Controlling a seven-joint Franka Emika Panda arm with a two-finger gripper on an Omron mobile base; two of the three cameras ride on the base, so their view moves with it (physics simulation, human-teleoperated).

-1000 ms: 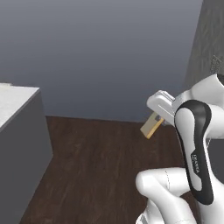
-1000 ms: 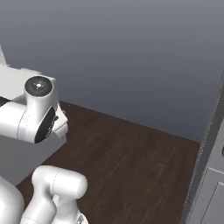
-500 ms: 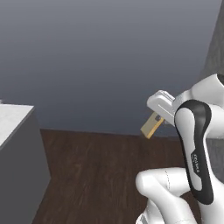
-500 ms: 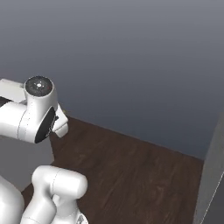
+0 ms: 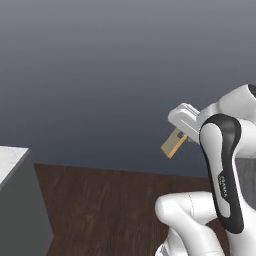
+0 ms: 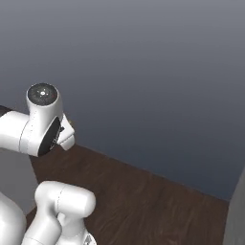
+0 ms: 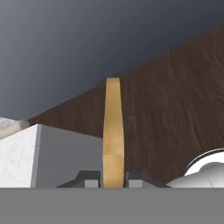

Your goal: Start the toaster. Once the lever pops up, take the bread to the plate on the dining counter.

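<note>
The claw (image 7: 113, 177) pinches the bread (image 7: 113, 131) edge-on between its two dark tips, carried in the air above a dark wooden floor (image 7: 175, 100). Behind stands a plain blue-grey wall (image 5: 100, 75). A white marble counter corner (image 5: 10, 157) is cut off at the left edge, its top barely visible.

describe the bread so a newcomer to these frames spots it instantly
Start at the white arm rising in the lower right of the left base view and follow it to its pincer. The bread is the thin tan slice hanging from it over the dark wood floor, the only golden thing among grey and white.
</note>
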